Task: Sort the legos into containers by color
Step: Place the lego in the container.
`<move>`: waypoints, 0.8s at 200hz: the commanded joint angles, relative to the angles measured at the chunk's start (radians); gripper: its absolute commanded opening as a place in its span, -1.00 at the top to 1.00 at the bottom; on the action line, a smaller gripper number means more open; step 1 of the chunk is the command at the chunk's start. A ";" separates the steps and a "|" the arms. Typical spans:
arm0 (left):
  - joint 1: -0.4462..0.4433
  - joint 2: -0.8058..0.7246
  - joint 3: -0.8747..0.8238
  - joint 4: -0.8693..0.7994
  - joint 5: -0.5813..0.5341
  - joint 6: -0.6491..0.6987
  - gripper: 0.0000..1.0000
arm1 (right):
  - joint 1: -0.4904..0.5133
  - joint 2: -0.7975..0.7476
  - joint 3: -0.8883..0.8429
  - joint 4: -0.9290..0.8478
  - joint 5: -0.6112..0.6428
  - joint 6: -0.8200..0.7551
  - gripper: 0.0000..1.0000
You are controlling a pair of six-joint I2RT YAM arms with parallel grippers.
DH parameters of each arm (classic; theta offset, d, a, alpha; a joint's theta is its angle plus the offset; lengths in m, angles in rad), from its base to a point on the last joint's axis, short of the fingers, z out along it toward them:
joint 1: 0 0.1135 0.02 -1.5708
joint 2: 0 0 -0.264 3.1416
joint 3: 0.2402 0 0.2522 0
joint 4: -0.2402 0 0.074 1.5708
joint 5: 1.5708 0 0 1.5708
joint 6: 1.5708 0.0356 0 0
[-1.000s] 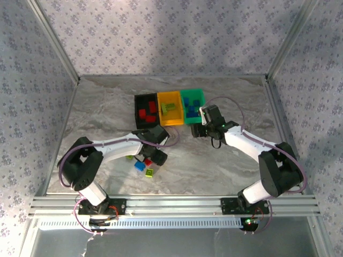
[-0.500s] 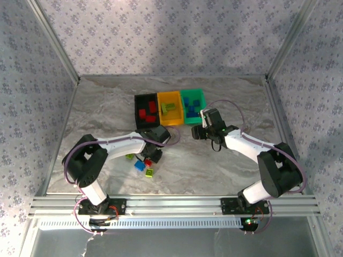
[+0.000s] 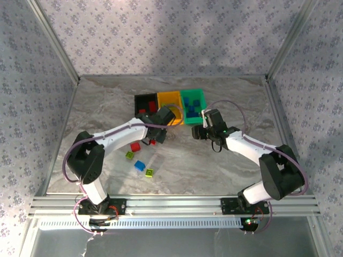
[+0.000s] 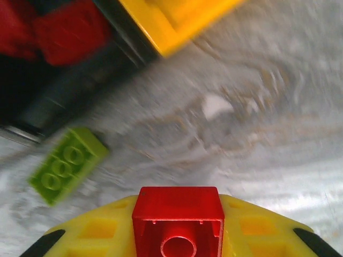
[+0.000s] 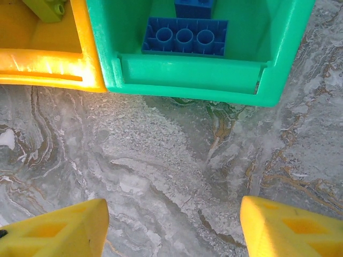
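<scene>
The left gripper [image 4: 178,235] is clamped on a red brick [image 4: 178,214]. The brick's hollow bottom faces the wrist camera, just on the near side of the black bin [image 4: 64,99]. The right gripper [image 5: 174,230] has its fingers apart, close to the near side of the green bin [image 5: 187,80]. A blue brick [image 5: 185,37] lies inside, long side running left to right, hollow side up.

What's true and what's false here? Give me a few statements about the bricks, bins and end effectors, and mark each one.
1. The left end effector grips a red brick. True.
2. The right end effector carries a blue brick. False: it is open and empty.
3. Blue bricks lie in the green bin. True.
4. The orange bin ends the row. False: it sits between the black bin and the green bin.
</scene>
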 commanded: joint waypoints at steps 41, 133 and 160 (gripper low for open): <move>0.172 0.096 0.275 -0.081 -0.064 0.027 0.73 | 0.008 -0.066 -0.034 0.021 0.001 0.026 -0.36; 0.278 0.375 0.576 -0.051 -0.097 0.121 0.57 | 0.022 -0.052 -0.052 0.063 0.004 0.031 -0.36; 0.276 0.376 0.584 -0.056 -0.077 0.117 -0.16 | 0.028 -0.049 -0.058 0.076 0.015 0.027 -0.36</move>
